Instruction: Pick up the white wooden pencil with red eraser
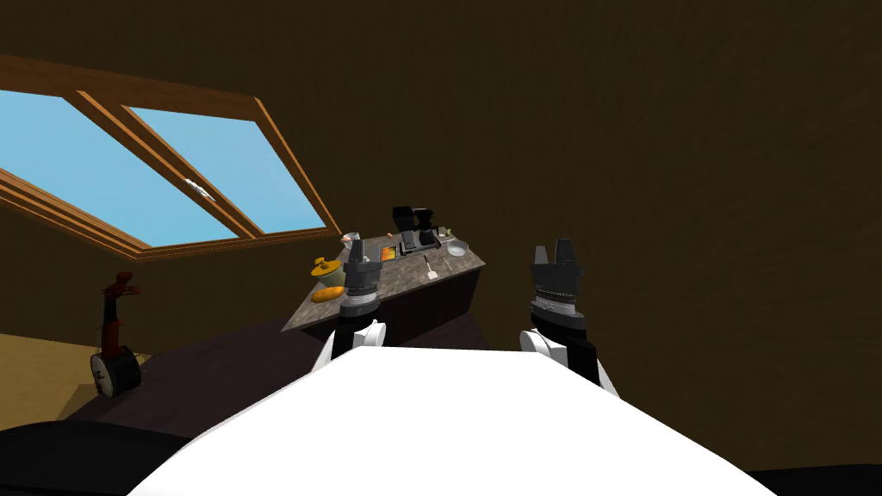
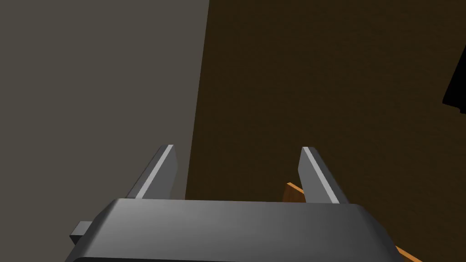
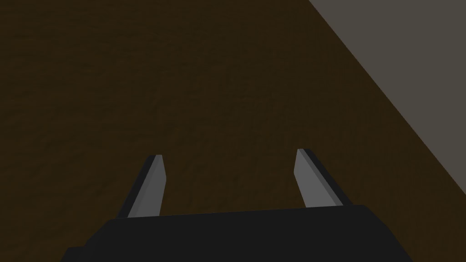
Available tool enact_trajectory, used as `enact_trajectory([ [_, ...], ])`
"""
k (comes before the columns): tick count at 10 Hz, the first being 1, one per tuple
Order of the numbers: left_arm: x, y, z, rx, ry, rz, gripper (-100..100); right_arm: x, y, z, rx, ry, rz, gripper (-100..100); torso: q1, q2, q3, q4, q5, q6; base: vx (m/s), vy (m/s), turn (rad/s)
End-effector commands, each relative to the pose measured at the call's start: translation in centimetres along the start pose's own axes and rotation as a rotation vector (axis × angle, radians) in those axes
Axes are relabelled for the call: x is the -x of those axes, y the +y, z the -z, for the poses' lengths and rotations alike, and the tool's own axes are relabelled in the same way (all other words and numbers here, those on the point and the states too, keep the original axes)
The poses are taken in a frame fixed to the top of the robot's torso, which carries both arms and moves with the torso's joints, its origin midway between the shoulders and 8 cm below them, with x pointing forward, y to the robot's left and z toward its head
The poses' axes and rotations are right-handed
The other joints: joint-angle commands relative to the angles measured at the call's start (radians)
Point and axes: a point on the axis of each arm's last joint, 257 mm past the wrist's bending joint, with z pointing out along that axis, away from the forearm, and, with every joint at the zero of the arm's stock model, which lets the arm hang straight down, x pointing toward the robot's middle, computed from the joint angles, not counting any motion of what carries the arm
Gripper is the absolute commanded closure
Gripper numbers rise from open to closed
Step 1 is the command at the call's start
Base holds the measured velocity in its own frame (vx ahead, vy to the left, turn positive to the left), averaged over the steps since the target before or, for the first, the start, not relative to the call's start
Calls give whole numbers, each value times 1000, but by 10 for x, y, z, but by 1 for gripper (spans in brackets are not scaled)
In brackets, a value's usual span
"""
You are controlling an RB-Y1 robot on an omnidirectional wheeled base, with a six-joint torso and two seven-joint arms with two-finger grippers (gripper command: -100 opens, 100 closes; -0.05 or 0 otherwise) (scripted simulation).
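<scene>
A counter with a speckled stone top [image 1: 405, 280] stands ahead of me in the head view. On it lies a small white stick-like thing [image 1: 431, 269], near the right front; it is too small to tell whether it is the pencil. My left gripper [image 1: 355, 250] is raised in front of the counter's left part, short of it. In the left wrist view the left gripper [image 2: 236, 150] is open with nothing between its fingers. My right gripper [image 1: 554, 251] is held up to the right of the counter. The right gripper [image 3: 230, 154] is open and empty in its wrist view.
The counter also carries a black coffee machine [image 1: 413, 229], a pale bowl [image 1: 457, 249], a yellow pot [image 1: 328, 269], an orange loaf [image 1: 328, 294] and a small orange box [image 1: 389, 253]. A stringed instrument [image 1: 114, 344] stands on the floor at the left, under a wood-framed window [image 1: 172, 181].
</scene>
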Motion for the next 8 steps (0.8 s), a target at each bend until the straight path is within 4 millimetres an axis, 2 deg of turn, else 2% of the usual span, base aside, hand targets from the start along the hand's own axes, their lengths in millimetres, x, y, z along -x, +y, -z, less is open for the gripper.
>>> enact_trajectory([
  [1,-1,6,-1,17,21,-12,-100,0,0,0,0,0,0,0,0,0,0,0,0,0,-10,2,-20],
  [8,0,50,-13,149,100,-81,-100,0,0,0,0,0,0,0,1,1,1,0,0,0,-20,9,-40],
])
